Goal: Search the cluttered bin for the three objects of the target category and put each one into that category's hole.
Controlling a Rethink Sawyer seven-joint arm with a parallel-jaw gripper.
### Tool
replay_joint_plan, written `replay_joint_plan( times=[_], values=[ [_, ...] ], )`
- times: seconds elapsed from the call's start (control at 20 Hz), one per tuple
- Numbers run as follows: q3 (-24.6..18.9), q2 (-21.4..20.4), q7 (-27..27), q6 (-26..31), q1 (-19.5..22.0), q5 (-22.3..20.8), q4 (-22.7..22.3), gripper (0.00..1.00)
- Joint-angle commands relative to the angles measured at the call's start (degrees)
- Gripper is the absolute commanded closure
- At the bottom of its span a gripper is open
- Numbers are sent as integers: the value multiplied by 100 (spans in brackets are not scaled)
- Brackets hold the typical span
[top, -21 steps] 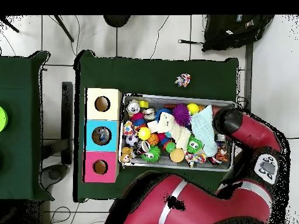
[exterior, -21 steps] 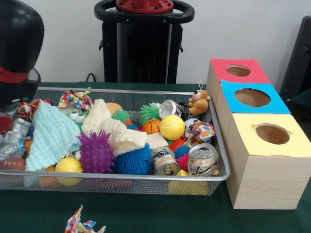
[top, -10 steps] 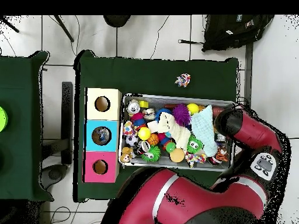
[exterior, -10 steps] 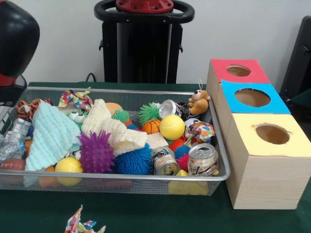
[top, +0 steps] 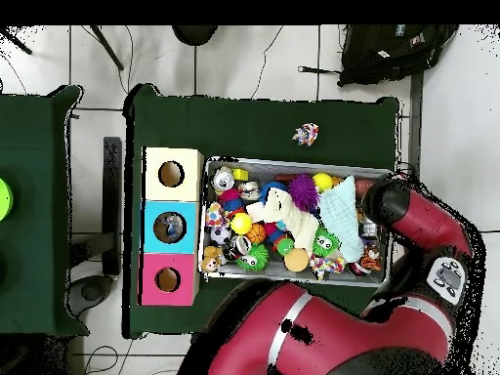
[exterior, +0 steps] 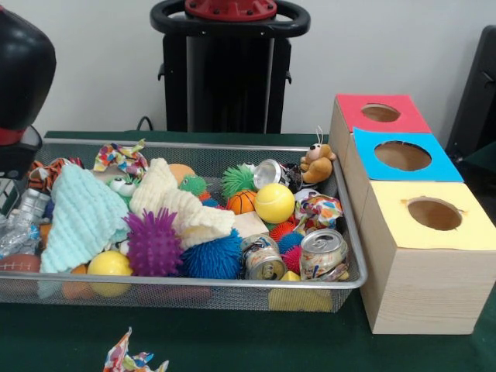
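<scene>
Cans: two crushed cans [exterior: 322, 254] [exterior: 262, 259] lie at the bin's front corner nearest the boxes, if cans are the target; light, thin-walled, slippery, best pinched across the body.
Bin: mesh bin [exterior: 194, 282], crowded with balls and cloths.
Boxes: yellow-topped box [exterior: 434, 213] just beside.
Jaws: arm [top: 420, 220] over the bin's far end; jaws' state cannot be told.

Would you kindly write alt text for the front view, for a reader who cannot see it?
A wire mesh bin on a green table is crammed with toys: spiky balls, a yellow ball, crushed cans and pale cloths. To its right stand three wooden boxes, each with a round hole, topped red, blue and yellow. The arm shows at the left edge.
</scene>
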State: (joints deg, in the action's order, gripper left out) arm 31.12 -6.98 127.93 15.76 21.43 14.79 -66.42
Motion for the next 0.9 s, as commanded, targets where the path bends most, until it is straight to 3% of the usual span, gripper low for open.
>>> replay_joint_plan(
  times=[0.05, 0.6, 0.9],
  values=[
    [-1030, -446, 547, 983, 193, 249, -511, 0],
    [-956, -1118, 35, 1766, 318, -73, -739, 0],
    [-1024, -1135, 25, 1784, 361, -122, -707, 0]
  ],
)
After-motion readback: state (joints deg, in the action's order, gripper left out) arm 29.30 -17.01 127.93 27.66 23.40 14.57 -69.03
